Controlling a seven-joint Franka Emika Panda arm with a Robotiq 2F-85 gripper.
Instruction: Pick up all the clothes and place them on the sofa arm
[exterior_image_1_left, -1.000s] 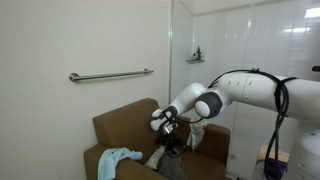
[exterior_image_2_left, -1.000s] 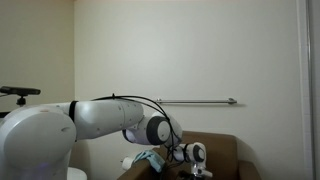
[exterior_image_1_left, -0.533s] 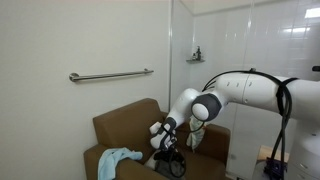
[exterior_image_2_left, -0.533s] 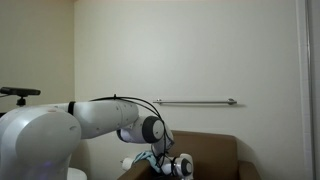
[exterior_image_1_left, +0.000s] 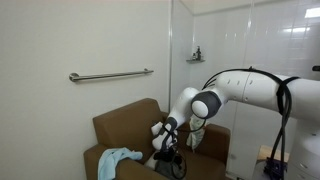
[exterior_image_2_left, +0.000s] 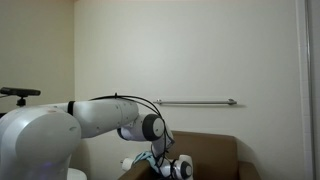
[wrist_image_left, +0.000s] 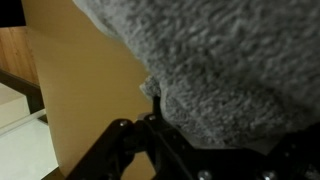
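A dark grey garment (wrist_image_left: 230, 70) fills most of the wrist view. It lies on the brown armchair seat (wrist_image_left: 85, 90). My gripper (wrist_image_left: 218, 138) is pushed down into it, and one black finger (wrist_image_left: 150, 112) presses against the cloth's edge while the other is buried. The frames do not show whether the jaws clamp the cloth. In the first exterior view the gripper (exterior_image_1_left: 170, 159) (exterior_image_2_left: 180, 167) sits low over the seat. A light blue garment (exterior_image_1_left: 120, 157) (exterior_image_2_left: 150, 158) lies draped on the sofa arm (exterior_image_1_left: 92, 158).
The armchair's brown back (exterior_image_1_left: 125, 118) rises behind the gripper, and its far arm (exterior_image_1_left: 212, 135) is beside my arm. A grey metal rail (exterior_image_1_left: 110, 74) (exterior_image_2_left: 200, 101) runs along the wall above. A white tiled wall stands close by.
The gripper came down from above the seat into the dark grey garment. Over the last half second the arm has stayed almost still.
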